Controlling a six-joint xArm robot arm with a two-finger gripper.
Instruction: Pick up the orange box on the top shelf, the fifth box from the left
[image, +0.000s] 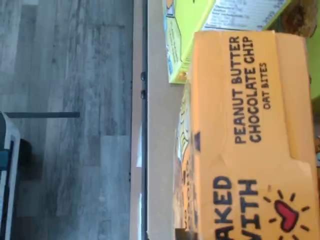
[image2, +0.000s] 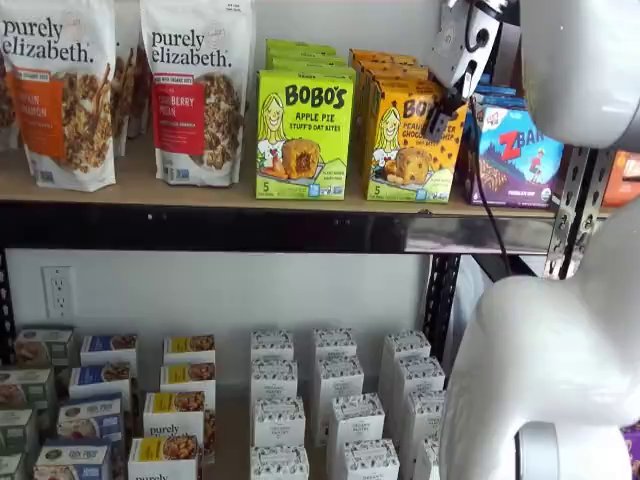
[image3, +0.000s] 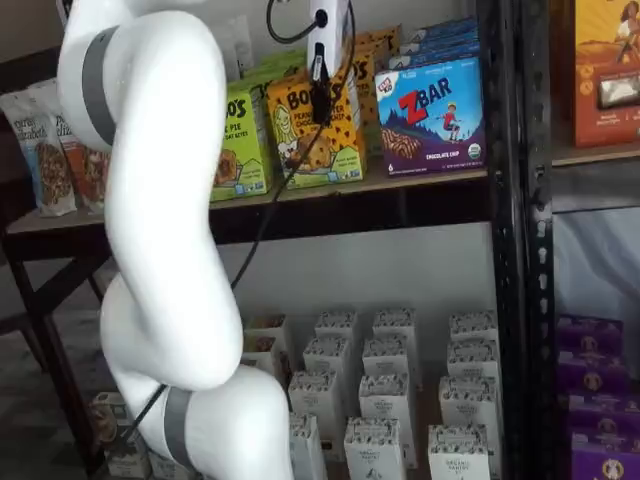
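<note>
Where it stands on the top shelf (image2: 200, 190), the orange box (image2: 411, 143) is upright, printed face turned to the front, long axis vertical. Green bottom strip down at the board. Same-coloured cartons line up behind it toward the wall.

Neighbours: lime-green Apple Pie box (image2: 303, 133) just beside on one flank, blue ZBar box (image2: 518, 155) on the other.

Wrist view: orange box's top panel (image: 250, 135) fills much of the right side of the picture, "Peanut Butter Chocolate Chip Oat Bites" legible; lime-green box beside it.

Gripper (image3: 321, 95): black fingers hang in front of the orange box's upper face in both shelf views, cable trailing down. Fingers seen side-on; cannot tell whether the jaws are apart or closed.

Lower level: small white boxes (image2: 332, 410) in rows.
</note>
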